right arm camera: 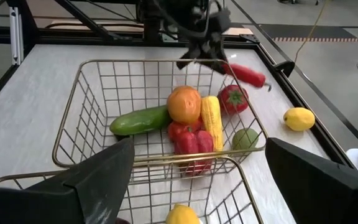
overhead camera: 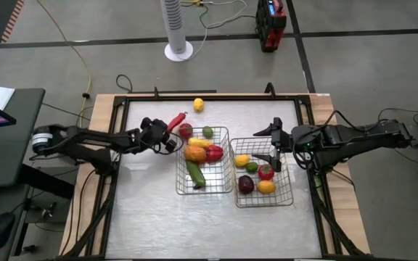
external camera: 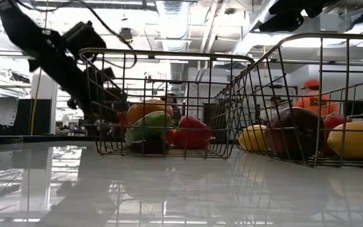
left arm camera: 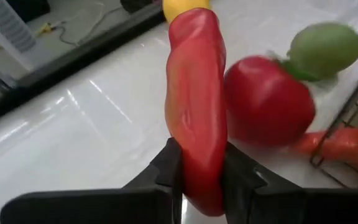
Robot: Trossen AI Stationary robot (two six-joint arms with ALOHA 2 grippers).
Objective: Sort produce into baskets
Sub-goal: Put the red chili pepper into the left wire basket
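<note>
My left gripper (overhead camera: 170, 133) is at the far left corner of the left basket (overhead camera: 227, 190), shut on a long red pepper (overhead camera: 177, 121). A red tomato-like piece (overhead camera: 185, 131) and a green lime (overhead camera: 207, 132) lie on the table just beyond that basket's far rim. A lemon (overhead camera: 198, 104) lies farther back. The left basket holds an orange piece, a yellow one, a red pepper and a green cucumber (overhead camera: 195, 174). My right gripper (overhead camera: 275, 143) is open and empty over the far side of the right basket (overhead camera: 291, 199), which holds several pieces. My left gripper pinches the long red pepper between its two fingers near the pepper's end away from the stalk (left arm camera: 199, 177). The fingers (left arm camera: 166, 168) come from the table's left, slanting down. The pepper sticks out beyond them toward the far right (right arm camera: 247, 74), clear of the table.
The dark table frame (overhead camera: 209, 95) runs round the white top. The near half of the table in front of the baskets is bare. A white fan base (overhead camera: 178, 51) and a red device (overhead camera: 270, 25) stand on the floor beyond. People show in the room behind in the low view.
</note>
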